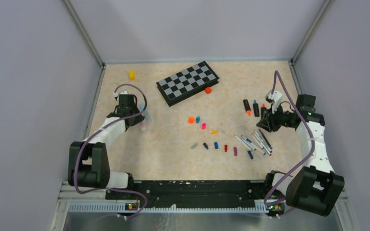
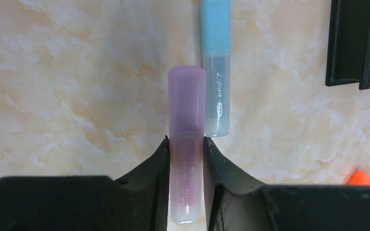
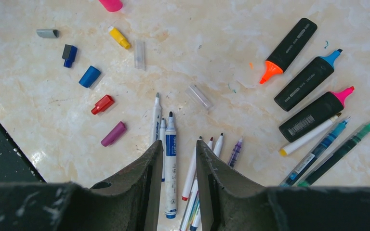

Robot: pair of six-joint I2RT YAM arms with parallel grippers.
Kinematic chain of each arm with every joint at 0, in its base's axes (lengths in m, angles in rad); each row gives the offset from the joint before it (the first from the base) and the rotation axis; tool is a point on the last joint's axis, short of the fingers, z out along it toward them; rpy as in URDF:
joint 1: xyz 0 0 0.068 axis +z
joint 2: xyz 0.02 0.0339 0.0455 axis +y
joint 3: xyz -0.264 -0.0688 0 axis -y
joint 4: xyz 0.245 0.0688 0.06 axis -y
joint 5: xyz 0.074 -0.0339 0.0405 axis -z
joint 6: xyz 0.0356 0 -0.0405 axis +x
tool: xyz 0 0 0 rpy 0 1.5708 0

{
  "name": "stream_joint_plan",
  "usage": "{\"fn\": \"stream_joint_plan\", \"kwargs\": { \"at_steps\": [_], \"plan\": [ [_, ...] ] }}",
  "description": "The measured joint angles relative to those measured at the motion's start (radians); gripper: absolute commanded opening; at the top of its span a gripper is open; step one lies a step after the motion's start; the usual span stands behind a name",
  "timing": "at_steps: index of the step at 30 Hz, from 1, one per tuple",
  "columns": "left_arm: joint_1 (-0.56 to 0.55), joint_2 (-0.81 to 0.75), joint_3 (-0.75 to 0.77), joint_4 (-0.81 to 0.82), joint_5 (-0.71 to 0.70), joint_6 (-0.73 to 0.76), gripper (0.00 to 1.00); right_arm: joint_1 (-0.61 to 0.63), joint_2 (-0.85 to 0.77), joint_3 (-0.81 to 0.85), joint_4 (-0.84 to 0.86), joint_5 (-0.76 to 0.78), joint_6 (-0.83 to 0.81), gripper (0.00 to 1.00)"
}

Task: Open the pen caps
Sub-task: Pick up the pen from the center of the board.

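Clutter is spread over the counter (image 1: 139, 154) in the top view. A chessboard (image 1: 188, 82) lies at the far side, with an orange block (image 1: 208, 90) just beside its right edge and a yellow block (image 1: 131, 75) well apart to its left. Loose pen caps (image 1: 215, 145) are scattered across the middle. Uncapped pens (image 1: 255, 142) are bunched to their right, near the right end effector (image 1: 266, 122). The left end effector (image 1: 142, 119) is seen at the left side, well apart from that bunch.

From the left wrist, the fingers (image 2: 159, 163) are seen clamped on the barrel of a lilac pen (image 2: 185, 168), whose lilac cap (image 2: 187, 96) is still on. A second pen (image 2: 217, 106) with a light blue cap (image 2: 216, 24) lies just beside it, and a chessboard corner is seen at the upper right.

From the right wrist, the jaws are seen narrowly apart with nothing gripped, and white markers (image 3: 171, 149) lie beneath them. Three black highlighters (image 3: 307, 82) lie uncapped to the right. A purple cap (image 3: 113, 134), a red cap (image 3: 102, 104) and a blue cap (image 3: 89, 76) lie to the left.
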State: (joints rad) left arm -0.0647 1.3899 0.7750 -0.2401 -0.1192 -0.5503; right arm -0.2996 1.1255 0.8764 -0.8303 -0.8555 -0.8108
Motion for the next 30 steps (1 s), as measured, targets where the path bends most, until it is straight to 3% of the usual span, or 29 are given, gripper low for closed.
{"fn": "stream_joint_plan", "kwargs": {
  "at_steps": [30],
  "plan": [
    [-0.002, -0.039, -0.098, 0.075, 0.251, -0.008, 0.0, 0.001, -0.007, -0.006, -0.008, -0.039, -0.018, 0.31]
  ]
}}
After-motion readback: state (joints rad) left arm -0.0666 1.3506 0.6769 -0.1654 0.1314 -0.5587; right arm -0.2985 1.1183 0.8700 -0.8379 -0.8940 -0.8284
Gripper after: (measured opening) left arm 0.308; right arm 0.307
